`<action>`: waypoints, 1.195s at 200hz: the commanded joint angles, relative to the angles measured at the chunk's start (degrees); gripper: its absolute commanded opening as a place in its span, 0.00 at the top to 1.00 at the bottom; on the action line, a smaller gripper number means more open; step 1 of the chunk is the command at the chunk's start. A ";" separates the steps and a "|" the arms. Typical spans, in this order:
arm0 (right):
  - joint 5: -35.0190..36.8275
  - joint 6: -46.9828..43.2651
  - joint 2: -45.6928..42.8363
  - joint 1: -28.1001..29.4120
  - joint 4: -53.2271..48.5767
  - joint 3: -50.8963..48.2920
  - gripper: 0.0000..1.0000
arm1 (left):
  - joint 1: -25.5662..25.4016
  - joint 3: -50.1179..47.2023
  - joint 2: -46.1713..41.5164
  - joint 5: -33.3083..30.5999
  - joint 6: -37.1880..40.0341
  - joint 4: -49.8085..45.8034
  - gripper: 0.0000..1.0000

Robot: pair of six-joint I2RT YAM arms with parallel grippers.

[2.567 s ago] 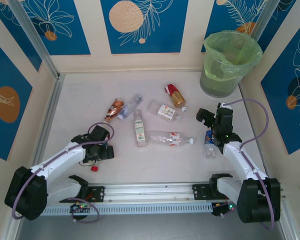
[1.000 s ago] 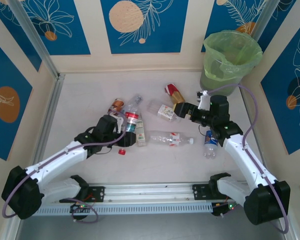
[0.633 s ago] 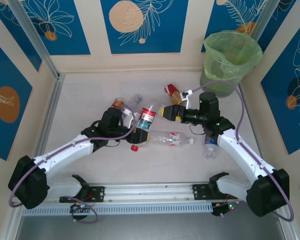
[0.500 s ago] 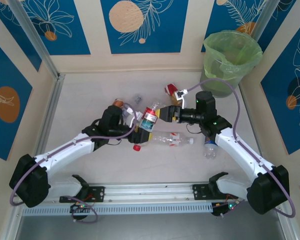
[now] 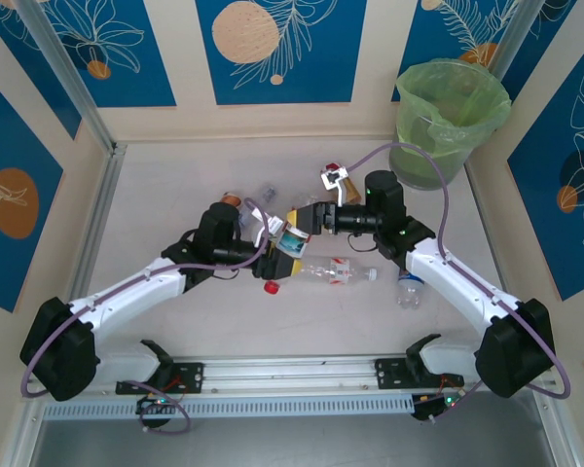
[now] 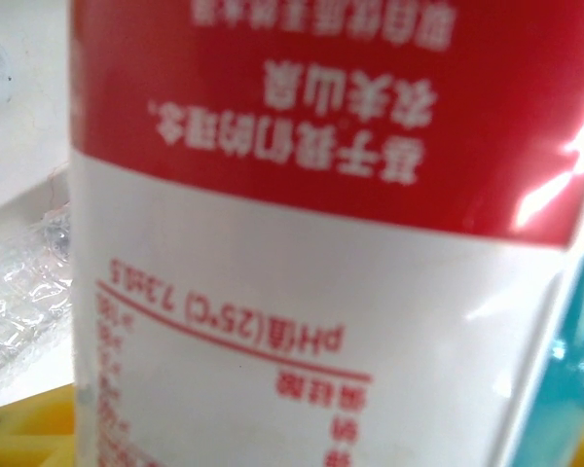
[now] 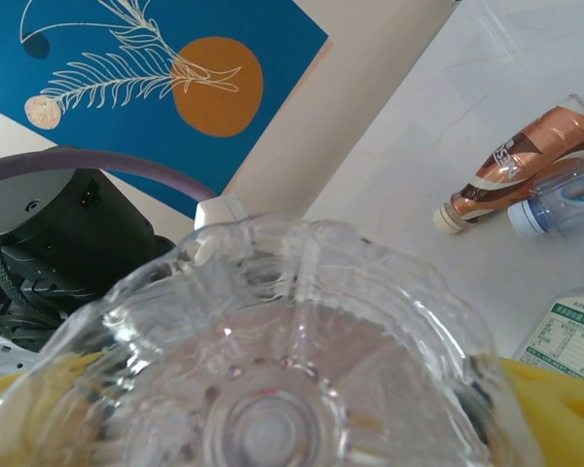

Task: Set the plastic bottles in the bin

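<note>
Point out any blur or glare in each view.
Left wrist: the held bottle sits so close its label is soft, with white glare at right. Right wrist: its clear base is blurred; the amber bottle behind is sharper. Top external: even light, sharp.

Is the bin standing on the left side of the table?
No, the bin stands in the far right corner.

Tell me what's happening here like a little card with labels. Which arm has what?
left tool: shut on a red-and-white-label bottle, held above the table
right tool: around that bottle's clear base; grip unclear
bin: far right corner, green bag inside
lying on table: long clear bottle, brown bottle
</note>
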 commanded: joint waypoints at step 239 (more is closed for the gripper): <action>7.58 -3.14 1.13 -22.48 -10.61 11.62 0.48 | -0.60 -4.25 -8.82 -43.80 -1.12 -5.29 0.00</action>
